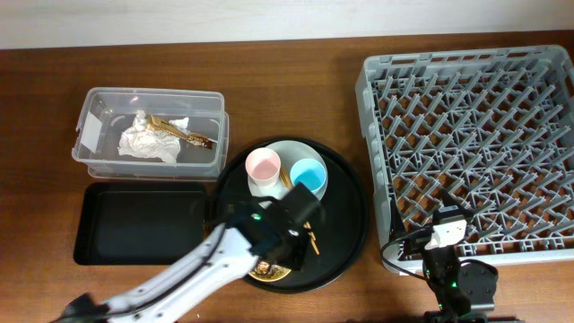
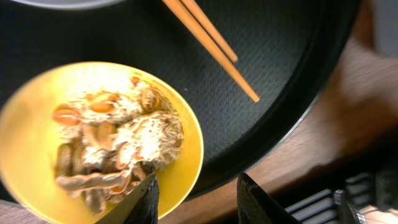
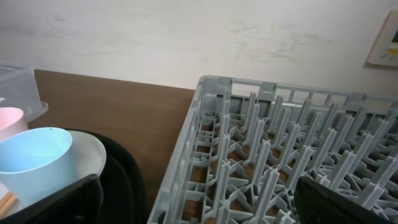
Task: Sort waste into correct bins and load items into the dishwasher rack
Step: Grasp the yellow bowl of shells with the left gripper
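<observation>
- One rack (image 1: 471, 148) sits on the right side of the table, with no items visible in it.
- One round tray (image 1: 345, 224) lies at centre. It carries the plate, both cups, the bowl and the chopsticks.
- One flat black tray (image 1: 139, 224) lies at left, with nothing visible in it.
- One tub (image 1: 148, 135) sits behind it. It holds one napkin (image 1: 148, 139) and one wrapper (image 1: 184, 135).
- One plate (image 1: 300, 154) carries two cups: one pink cup (image 1: 263, 164) and one blue cup (image 1: 307, 172).
- One bowl (image 2: 25, 124) sits at the near edge of the round tray. It is heaped with scraps (image 2: 112, 143).
- One pair of chopsticks (image 2: 211, 46) lies beside the bowl. Its long axis runs diagonally from the plate toward the tray rim.
- My left gripper (image 2: 196, 202) hangs directly over the bowl's rim, jaws spread. One finger is over the bowl's inside, the other outside the rim. The bowl wall lies between them, not yet pinched, as far as I can judge.
- My left arm is the nearer one to the bowl.
- My right gripper (image 3: 196, 199) rests near the rack's front left corner, jaws spread and holding nothing.
</observation>
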